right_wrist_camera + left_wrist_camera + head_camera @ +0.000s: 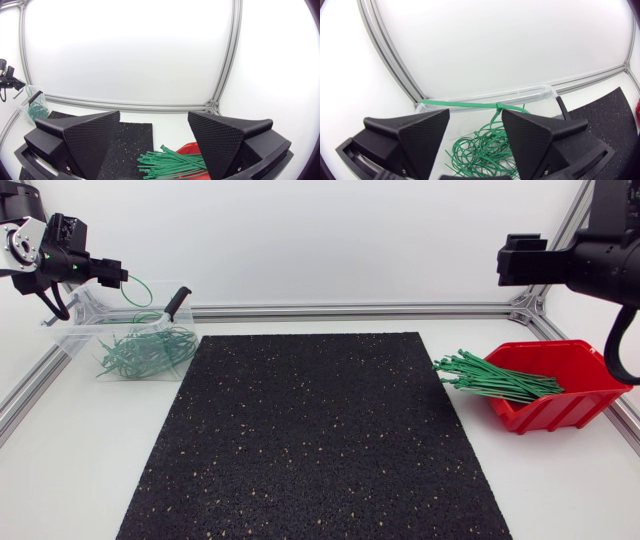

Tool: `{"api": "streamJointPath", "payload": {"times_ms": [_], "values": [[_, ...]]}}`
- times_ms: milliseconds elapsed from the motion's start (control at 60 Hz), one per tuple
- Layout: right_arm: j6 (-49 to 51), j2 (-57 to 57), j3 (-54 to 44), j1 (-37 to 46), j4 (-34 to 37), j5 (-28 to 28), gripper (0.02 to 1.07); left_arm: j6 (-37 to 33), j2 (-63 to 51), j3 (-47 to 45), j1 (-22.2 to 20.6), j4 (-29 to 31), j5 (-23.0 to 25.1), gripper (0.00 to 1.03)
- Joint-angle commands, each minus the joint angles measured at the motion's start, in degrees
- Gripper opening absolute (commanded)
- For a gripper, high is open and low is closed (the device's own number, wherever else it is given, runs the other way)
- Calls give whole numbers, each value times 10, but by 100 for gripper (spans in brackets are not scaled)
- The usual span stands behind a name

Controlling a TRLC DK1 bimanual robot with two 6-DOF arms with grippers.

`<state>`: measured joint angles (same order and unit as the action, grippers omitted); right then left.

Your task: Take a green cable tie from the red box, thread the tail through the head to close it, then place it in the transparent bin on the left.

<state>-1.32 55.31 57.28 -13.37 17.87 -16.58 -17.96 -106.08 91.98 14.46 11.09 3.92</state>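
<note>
Green cable ties [497, 377] in red box [570, 408]. Green looped ties [140, 352] in clear bin [62, 330]. Black mat [310, 440], tan-speckled. White tabletop [80, 470]. Left gripper [475, 120] and right gripper [154, 120] matte black, fine knurled pattern.

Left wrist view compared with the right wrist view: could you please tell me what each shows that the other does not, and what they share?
Only the left wrist view: up close, the open left claw and a green tie stretched across just beyond its tips. Only the right wrist view: the open right claw and the straight ties spilling from the red box. Both: the black mat and the clear bin of ties, small and distant in the right wrist view.
</note>
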Motion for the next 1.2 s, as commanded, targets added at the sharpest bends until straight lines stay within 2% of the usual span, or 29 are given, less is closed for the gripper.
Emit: {"api": "streamJointPath", "payload": {"times_ms": [0,217,350,467,700,1183], "values": [[18,-25,-16,5,10,-5,101,-9,30,-24,-4,2,-8,100],[49,-67,-45,28,5,-5,101,-8,122,-109,-29,-7,-37,100],[79,-97,-72,36,-11,-4,101,-5,165,-142,-36,-8,-37,100],[82,-124,-90,48,-18,-4,101,-2,189,-168,-37,-8,-28,100],[84,-179,-132,61,-43,-4,101,6,258,-251,-33,-25,32,100],[101,-261,-216,90,-65,23,101,49,388,-379,-34,-52,37,100]]}}
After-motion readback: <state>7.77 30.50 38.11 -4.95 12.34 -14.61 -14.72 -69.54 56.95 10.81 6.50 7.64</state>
